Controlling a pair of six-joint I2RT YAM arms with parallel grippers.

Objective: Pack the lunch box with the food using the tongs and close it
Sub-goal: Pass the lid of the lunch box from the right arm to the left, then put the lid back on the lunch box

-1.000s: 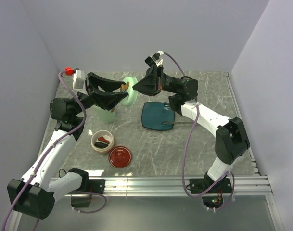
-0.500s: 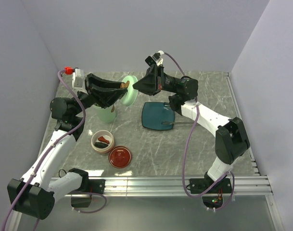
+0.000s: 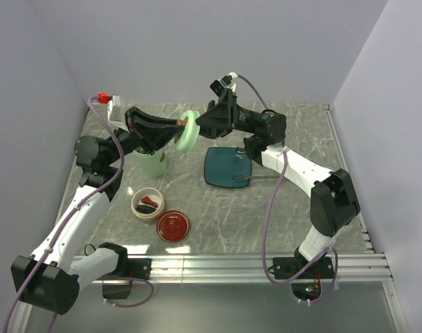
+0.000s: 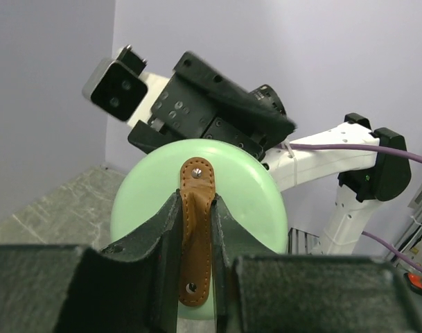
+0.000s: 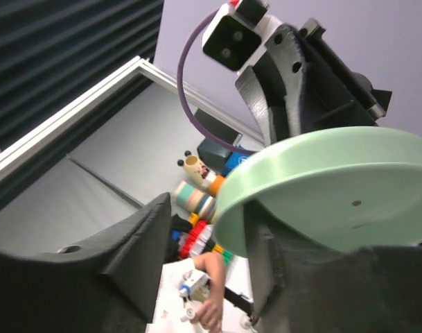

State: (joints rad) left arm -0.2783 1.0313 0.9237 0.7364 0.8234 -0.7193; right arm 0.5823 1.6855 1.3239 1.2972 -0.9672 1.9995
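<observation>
The left gripper (image 4: 196, 208) has just clamped the leather tab (image 4: 197, 173) of the mint-green lid (image 3: 188, 130), which it holds on edge at 1 o'clock from the mint-green pot (image 3: 152, 165). At the lid's 3 o'clock the right gripper (image 3: 206, 123) has just parted its jaws. The handover looks done, so capping falls to the left arm. The pot's inside is hidden, and the tongs (image 3: 247, 182) at the plate's (image 3: 224, 165) 5 o'clock are barely legible.

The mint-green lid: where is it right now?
In the top view the lid is in the air left of centre, beside the green pot, its brown tab pinched by the left gripper.
</observation>
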